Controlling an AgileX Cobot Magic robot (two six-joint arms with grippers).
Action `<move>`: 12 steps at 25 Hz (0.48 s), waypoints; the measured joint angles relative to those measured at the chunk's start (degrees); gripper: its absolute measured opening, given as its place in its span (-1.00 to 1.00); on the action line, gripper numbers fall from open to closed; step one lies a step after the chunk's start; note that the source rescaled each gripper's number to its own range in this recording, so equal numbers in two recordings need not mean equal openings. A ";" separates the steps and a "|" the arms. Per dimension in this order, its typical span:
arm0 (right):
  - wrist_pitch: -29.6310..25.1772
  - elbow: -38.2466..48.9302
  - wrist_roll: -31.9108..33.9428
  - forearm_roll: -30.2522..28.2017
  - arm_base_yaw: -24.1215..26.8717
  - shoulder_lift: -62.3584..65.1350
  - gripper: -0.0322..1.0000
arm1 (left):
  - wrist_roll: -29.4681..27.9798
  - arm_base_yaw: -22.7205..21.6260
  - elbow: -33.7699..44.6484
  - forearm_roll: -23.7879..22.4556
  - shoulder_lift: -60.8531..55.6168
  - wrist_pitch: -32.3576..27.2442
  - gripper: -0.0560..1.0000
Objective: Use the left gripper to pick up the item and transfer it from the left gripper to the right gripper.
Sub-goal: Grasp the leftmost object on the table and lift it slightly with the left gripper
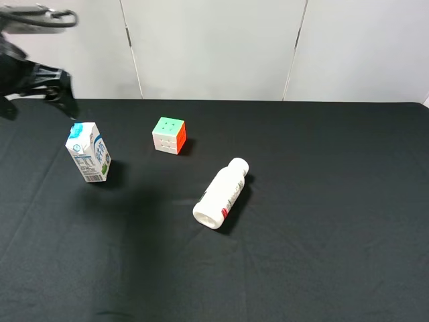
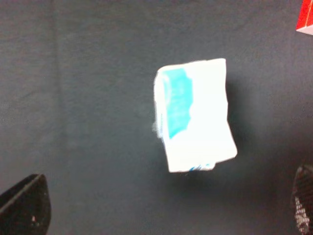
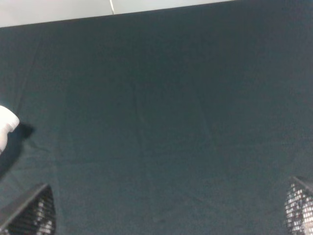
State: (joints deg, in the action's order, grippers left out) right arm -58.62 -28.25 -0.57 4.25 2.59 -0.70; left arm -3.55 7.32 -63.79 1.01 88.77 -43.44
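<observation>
Exterior high view shows the carton [image 1: 88, 152] standing on the bench [image 1: 322, 235], not picked up yet. The left claw [image 2: 164, 208] hangs above it, open and empty. The right claw [image 3: 168, 210] is open too.

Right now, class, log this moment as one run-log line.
left gripper: open, over carton, no contact | carton: standing on black cloth | right gripper: open, empty | handover: not begun
</observation>
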 joint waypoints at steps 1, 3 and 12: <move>0.00 0.00 0.00 0.00 0.00 0.00 0.99 | -0.73 0.51 -0.74 0.00 1.20 0.00 0.98; 0.00 0.00 0.00 0.00 0.00 0.00 0.99 | -2.13 1.59 -1.83 0.00 3.68 0.33 0.98; 0.00 0.00 0.00 0.00 0.00 0.00 0.99 | -7.87 2.80 -2.35 -0.38 13.54 4.28 0.98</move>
State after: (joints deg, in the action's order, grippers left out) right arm -58.62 -28.25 -0.57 4.25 2.59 -0.70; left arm -11.42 10.12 -66.14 0.62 102.31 -39.16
